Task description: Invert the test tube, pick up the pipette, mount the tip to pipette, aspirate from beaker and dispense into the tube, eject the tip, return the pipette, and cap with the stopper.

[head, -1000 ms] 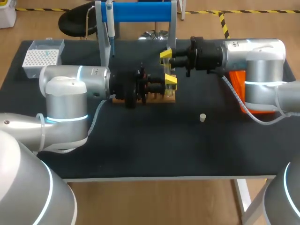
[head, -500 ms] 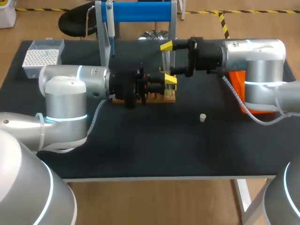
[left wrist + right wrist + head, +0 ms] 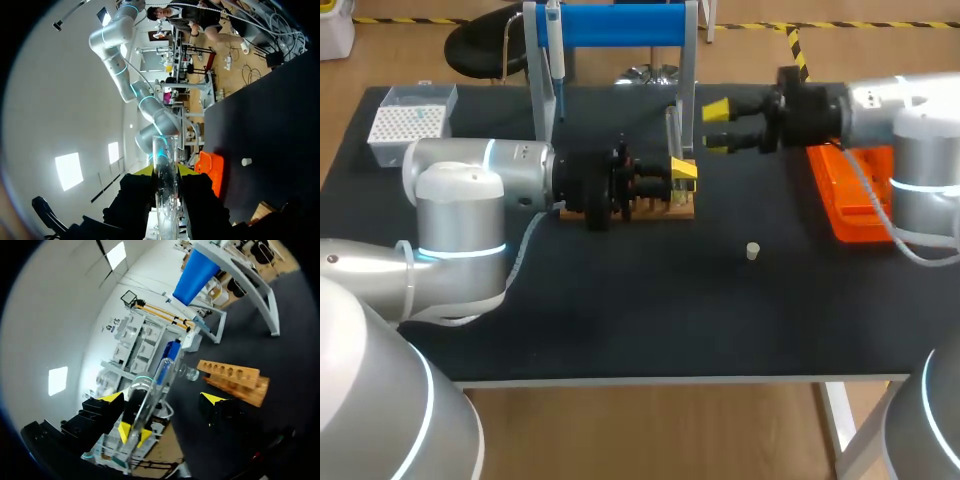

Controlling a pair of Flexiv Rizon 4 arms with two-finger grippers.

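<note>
A clear test tube (image 3: 672,132) stands upright over the right end of the wooden rack (image 3: 620,208), and my left gripper (image 3: 678,176) is shut on its lower part. In the left wrist view the tube (image 3: 165,192) runs up between the left gripper's (image 3: 166,173) two dark fingers. My right gripper (image 3: 717,126) hangs open to the right of the tube, apart from it. From the right wrist, the tube (image 3: 143,412) is ahead of the wide-open right gripper (image 3: 162,398). The pipette (image 3: 554,52) hangs on the blue stand (image 3: 620,24). A small stopper (image 3: 752,251) lies on the mat.
A white tip box (image 3: 412,122) sits at the back left corner. An orange tray (image 3: 855,195) lies at the right, under my right arm. The wooden rack (image 3: 232,377) lies beside the blue stand's legs (image 3: 260,300). The stopper (image 3: 246,162) has bare mat around it.
My right gripper opened, let go of the upper part of the tube and drew back to the right. The left gripper and the tube kept still.
</note>
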